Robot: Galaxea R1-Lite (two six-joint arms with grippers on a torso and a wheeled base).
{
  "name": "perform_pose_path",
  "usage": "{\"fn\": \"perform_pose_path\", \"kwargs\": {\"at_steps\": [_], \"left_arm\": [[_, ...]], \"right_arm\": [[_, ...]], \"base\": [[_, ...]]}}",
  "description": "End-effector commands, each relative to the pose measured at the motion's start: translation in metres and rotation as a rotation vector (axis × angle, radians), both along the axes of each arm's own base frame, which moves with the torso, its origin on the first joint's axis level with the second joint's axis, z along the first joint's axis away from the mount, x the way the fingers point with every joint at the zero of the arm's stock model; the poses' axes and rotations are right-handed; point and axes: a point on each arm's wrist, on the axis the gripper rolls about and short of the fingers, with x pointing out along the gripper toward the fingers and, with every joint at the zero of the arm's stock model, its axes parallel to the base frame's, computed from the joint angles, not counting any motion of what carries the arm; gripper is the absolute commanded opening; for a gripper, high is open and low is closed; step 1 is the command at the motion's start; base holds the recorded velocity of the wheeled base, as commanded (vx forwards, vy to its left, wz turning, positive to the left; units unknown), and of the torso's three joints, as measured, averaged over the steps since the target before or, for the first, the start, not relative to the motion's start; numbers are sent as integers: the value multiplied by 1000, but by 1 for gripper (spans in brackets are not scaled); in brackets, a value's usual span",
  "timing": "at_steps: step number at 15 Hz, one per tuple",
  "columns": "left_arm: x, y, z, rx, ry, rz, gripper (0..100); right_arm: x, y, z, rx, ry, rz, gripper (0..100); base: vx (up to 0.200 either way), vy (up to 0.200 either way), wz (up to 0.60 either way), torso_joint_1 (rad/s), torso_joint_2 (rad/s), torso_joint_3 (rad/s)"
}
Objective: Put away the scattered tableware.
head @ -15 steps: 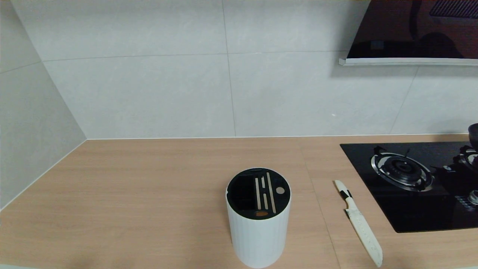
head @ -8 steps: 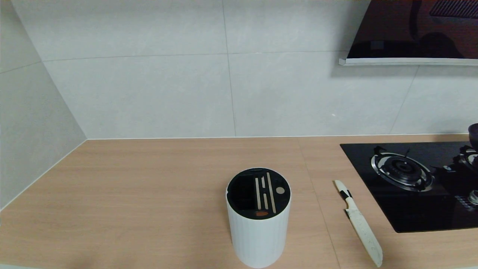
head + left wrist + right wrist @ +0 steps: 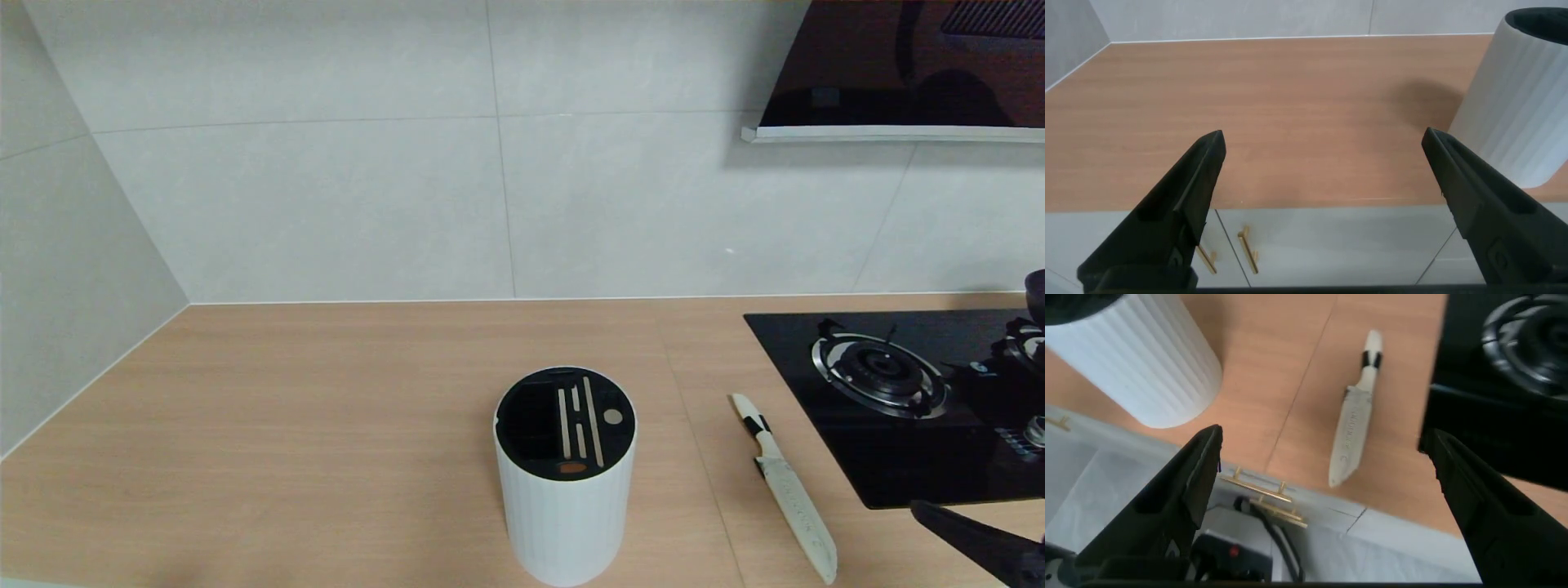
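Observation:
A cream-coloured knife (image 3: 785, 487) (image 3: 1357, 413) with a black band on its handle lies flat on the wooden counter (image 3: 326, 408), blade toward the front edge. Left of it stands a white ribbed cylindrical knife holder (image 3: 565, 478) (image 3: 1135, 355) (image 3: 1519, 90) with a black slotted top. My right gripper (image 3: 1327, 490) is open and hangs over the counter's front edge, short of the knife's blade; one black finger (image 3: 980, 541) pokes into the head view's bottom right corner. My left gripper (image 3: 1327, 196) is open at the front edge, left of the holder, with nothing between its fingers.
A black gas hob (image 3: 906, 400) with burner rings lies right of the knife. A range hood (image 3: 898, 73) hangs above it. Tiled walls close off the back and left. Cabinet doors with gold handles (image 3: 1245, 249) (image 3: 1259, 487) sit below the counter edge.
A finger of my right gripper has come into the head view at the bottom right. The knife and holder have not moved.

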Motion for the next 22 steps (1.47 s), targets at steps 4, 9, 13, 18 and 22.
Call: {"fn": "perform_pose_path", "kwargs": {"at_steps": [4,9,13,18,22], "left_arm": [[0,0,0,0,0,-1,100],[0,0,0,0,0,-1,100],[0,0,0,0,0,-1,100],[0,0,0,0,0,-1,100],[0,0,0,0,0,-1,100]], "right_arm": [[78,21,-39,-33,152,24,100],[112,28,-53,-67,155,-2,100],[129,35,-77,-94,220,-13,100],[152,38,-109,-135,218,-97,100],[164,39,-122,-110,191,-167,100]], "base": [[0,0,0,0,0,0],[0,0,0,0,0,0],[0,0,0,0,0,0],[0,0,0,0,0,0],[0,0,0,0,0,0]]}}
